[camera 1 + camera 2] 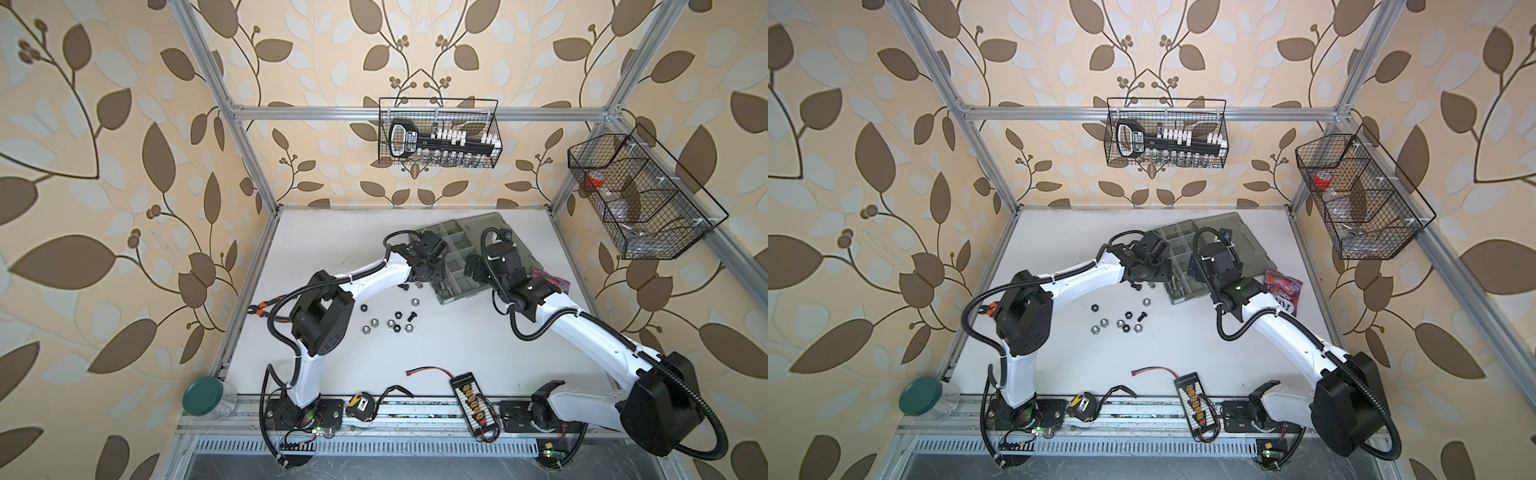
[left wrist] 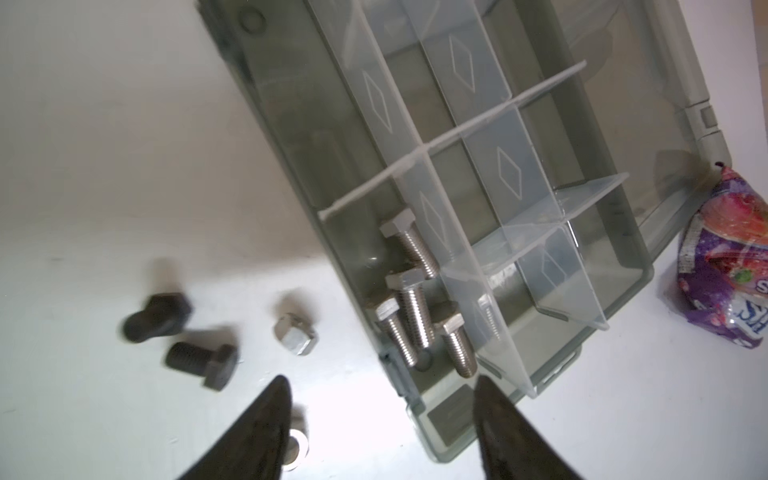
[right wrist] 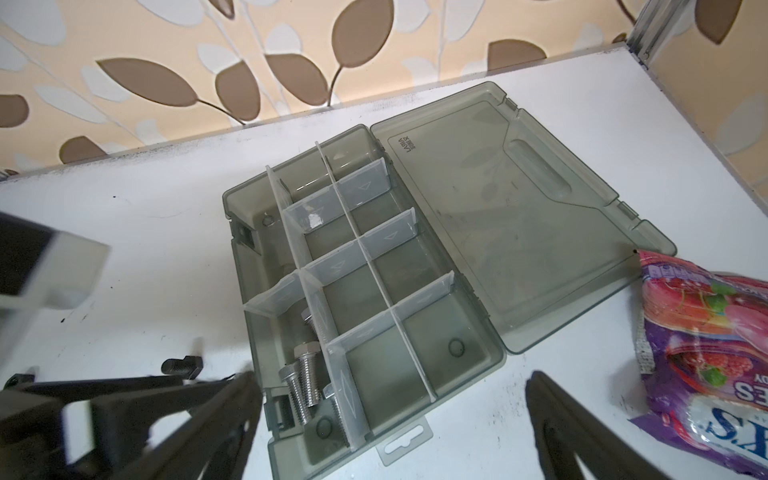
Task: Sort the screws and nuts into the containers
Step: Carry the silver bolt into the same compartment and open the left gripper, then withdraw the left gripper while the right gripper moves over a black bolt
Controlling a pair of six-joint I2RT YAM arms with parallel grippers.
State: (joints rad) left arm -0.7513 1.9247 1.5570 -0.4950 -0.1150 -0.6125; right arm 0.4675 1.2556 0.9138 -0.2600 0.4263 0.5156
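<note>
Both top views: nuts loose on counter, near-left of case; none sorted yet.
Left wrist: your left gripper spread, empty; silver screws in near-left compartment, black screws outside.
Right wrist: your right gripper spread wide, empty.

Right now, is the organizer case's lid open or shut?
Open. The lid lies folded back flat on the table, leaving the compartments exposed.

Silver screws, blk nuts, grey containers.

Four silver screws, one case
</note>
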